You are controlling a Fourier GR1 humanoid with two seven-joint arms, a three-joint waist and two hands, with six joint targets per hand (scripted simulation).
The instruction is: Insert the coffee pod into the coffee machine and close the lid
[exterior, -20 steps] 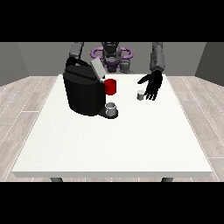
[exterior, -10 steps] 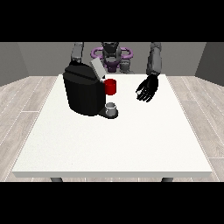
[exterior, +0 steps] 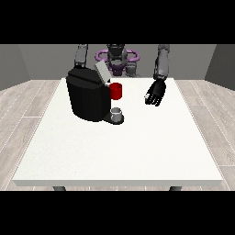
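The black coffee machine (exterior: 87, 98) stands on the table's left half, its grey lid (exterior: 102, 72) tilted up and open. A red part (exterior: 116, 91) sticks out at its front, above a small grey cup (exterior: 117, 113) on its tray. To the right of the machine, the hand at the view's right (exterior: 155, 94) hangs over the table with its fingers curled. The coffee pod does not show; it appears to be enclosed in that hand. At the view's left, only the forearm (exterior: 81, 56) is visible; its hand is hidden behind the machine.
The white table (exterior: 119, 151) stretches wide towards the camera in front of the machine. The robot's torso (exterior: 116, 58) stands behind the far edge. Grey wooden floor surrounds the table.
A second ago a small white pod stood on the table beside the hand at the view's right. The hand shifted over it and curled, and the pod no longer shows.
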